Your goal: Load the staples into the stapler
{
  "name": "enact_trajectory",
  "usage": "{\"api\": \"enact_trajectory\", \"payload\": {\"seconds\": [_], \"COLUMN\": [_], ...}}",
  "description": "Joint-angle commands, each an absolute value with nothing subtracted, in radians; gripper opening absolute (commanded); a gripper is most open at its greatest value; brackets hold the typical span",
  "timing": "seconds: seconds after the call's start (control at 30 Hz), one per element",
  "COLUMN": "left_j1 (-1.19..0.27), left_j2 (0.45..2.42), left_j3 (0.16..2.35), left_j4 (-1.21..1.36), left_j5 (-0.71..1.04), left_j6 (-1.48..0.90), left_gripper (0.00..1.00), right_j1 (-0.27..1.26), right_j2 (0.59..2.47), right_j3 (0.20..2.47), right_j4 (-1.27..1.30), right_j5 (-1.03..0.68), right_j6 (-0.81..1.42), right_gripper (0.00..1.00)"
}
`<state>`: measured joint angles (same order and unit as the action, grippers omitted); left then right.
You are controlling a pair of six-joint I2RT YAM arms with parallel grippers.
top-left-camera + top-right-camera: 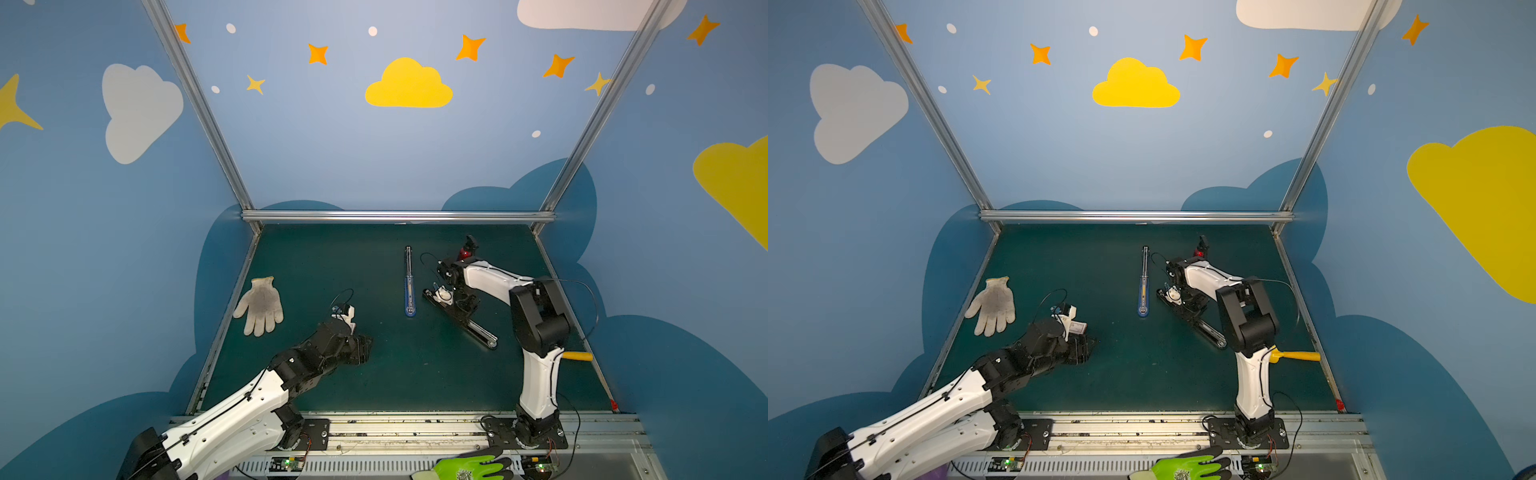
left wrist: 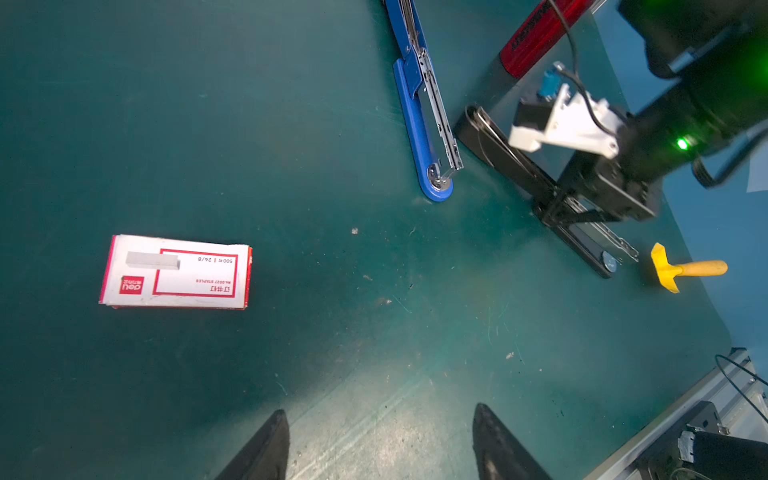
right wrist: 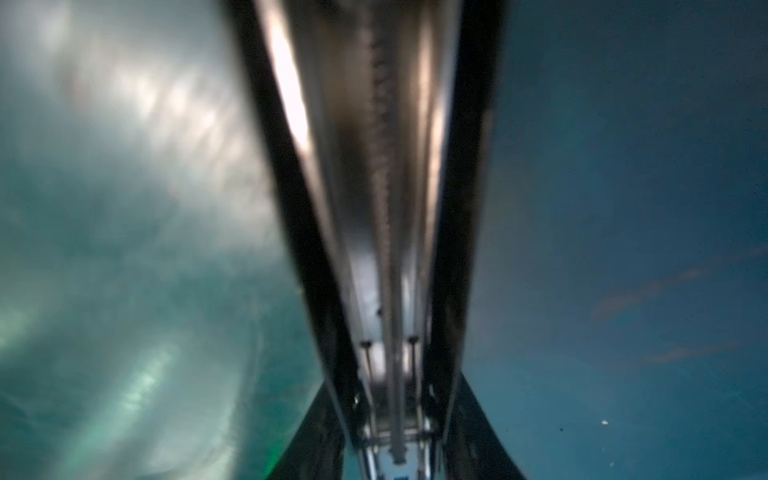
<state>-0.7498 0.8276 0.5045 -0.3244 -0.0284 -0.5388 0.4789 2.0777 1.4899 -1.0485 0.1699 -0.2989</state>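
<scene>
Your white-and-red cardboard box of staples (image 2: 174,272) lies flat on the green tabletop (image 1: 395,374), left of the opened blue metal stapler (image 1: 409,286) and nearer you. Your left fingers (image 2: 266,449) hang spread wide and empty near the box. Right of the blue stapler, your right fingers (image 3: 478,436) clasp the opened black stapler (image 1: 482,333). A white cotton glove (image 1: 261,305) lies far left, and a yellow-handled tool (image 1: 578,356) far right.

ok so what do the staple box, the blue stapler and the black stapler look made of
The staple box looks like thin cardboard: matte white, red print, folded edges. The blue stapler has a glossy blue base, plastic or painted metal, under a bright steel-looking rail. The black stapler has a dark shell, material unclear, and a shiny metal channel inside that reflects light.
</scene>
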Motion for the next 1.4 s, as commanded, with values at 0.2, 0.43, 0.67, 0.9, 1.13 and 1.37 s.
{"api": "enact_trajectory", "payload": {"seconds": [0.2,0.43,0.67,0.9,1.13,1.37], "left_j1": [-0.744,-0.742,-0.744,-0.743,-0.742,-0.743], "left_j2": [0.825,0.851,0.849,0.852,0.854,0.848], "left_j3": [0.503,0.509,0.506,0.508,0.511,0.518], "left_j4": [-0.324,-0.322,-0.324,-0.327,-0.325,-0.332], "left_j5": [-0.032,-0.028,-0.029,-0.029,-0.025,-0.029], "left_j6": [-0.547,-0.546,-0.546,-0.546,-0.546,-0.545], "left_gripper": [0.69,0.69,0.69,0.69,0.69,0.69], "right_j1": [0.510,0.521,0.513,0.517,0.517,0.522], "right_j2": [2.193,2.269,2.307,2.330,2.334,2.226], "right_j3": [1.714,1.932,2.036,2.043,2.021,1.956], "right_j4": [-1.026,-1.052,-1.035,-1.022,-1.010,-0.976], "right_j5": [0.138,0.113,0.104,0.112,0.102,0.096], "right_j6": [0.062,0.243,0.401,0.499,0.558,0.539], "right_gripper": [0.07,0.07,0.07,0.08,0.22,0.54]}}
